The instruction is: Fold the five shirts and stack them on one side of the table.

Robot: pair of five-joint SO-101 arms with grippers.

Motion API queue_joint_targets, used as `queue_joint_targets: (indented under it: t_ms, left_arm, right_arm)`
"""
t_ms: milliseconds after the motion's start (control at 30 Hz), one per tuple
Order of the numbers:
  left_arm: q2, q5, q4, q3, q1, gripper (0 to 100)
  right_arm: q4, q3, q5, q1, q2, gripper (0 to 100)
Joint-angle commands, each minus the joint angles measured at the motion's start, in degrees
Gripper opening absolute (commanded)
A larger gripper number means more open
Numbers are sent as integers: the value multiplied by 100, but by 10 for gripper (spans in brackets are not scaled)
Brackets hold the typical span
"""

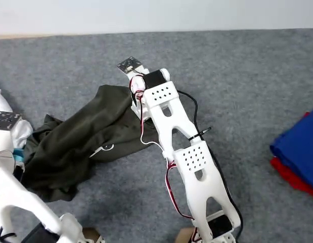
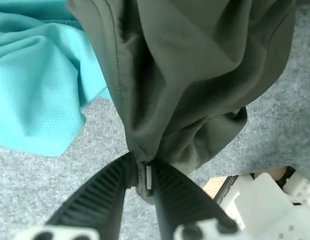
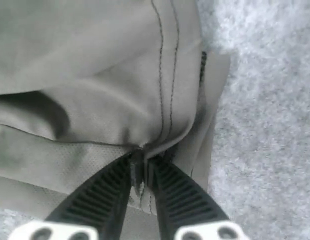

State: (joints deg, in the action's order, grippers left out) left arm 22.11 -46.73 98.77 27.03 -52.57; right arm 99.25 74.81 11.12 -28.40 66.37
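A dark olive shirt (image 1: 80, 147) lies crumpled across the grey carpeted table, left of centre. My right gripper (image 3: 141, 172) is shut on a stitched hem of this olive shirt (image 3: 94, 75); from above, that arm's wrist (image 1: 146, 83) sits over the shirt's far right corner. My left gripper (image 2: 143, 175) is shut on another bunched edge of the olive shirt (image 2: 195, 75), lifted off the carpet. A teal shirt (image 2: 34, 85) lies beneath and beside it. At the right edge, a folded blue shirt (image 1: 300, 144) rests on a red one (image 1: 293, 179).
The white left arm (image 1: 14, 197) stands at the near left edge, with white fabric (image 1: 2, 101) behind it. The right arm's base (image 1: 217, 225) is at the near centre. Bare grey carpet (image 1: 247, 76) spans the far and right-middle of the table.
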Motion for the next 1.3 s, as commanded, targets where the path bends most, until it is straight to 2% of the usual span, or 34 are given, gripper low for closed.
queue_joint_targets:
  t_ms: [0, 300, 567, 700, 1067, 1267]
  left_arm:
    - [237, -9, -44, -22, -9, 2]
    - [246, -9, -44, -57, -9, 2]
    - [246, 0, -9, -505, -35, 2]
    - [246, 18, 0, -752, -35, 2]
    - [246, 1240, -26, -2158, 62, 2]
    - [229, 1477, -53, -2229, 941, 2]
  right_arm:
    - [92, 308, -9, -40, -154, 10]
    - [295, 290, 9, -31, -1086, 10]
    - [321, 255, 589, 31, -2387, 10]
    - [330, 255, 633, 251, -2870, 10]
    - [338, 237, 765, 1130, -3960, 10]
    - [330, -624, 800, 1235, -4321, 10]
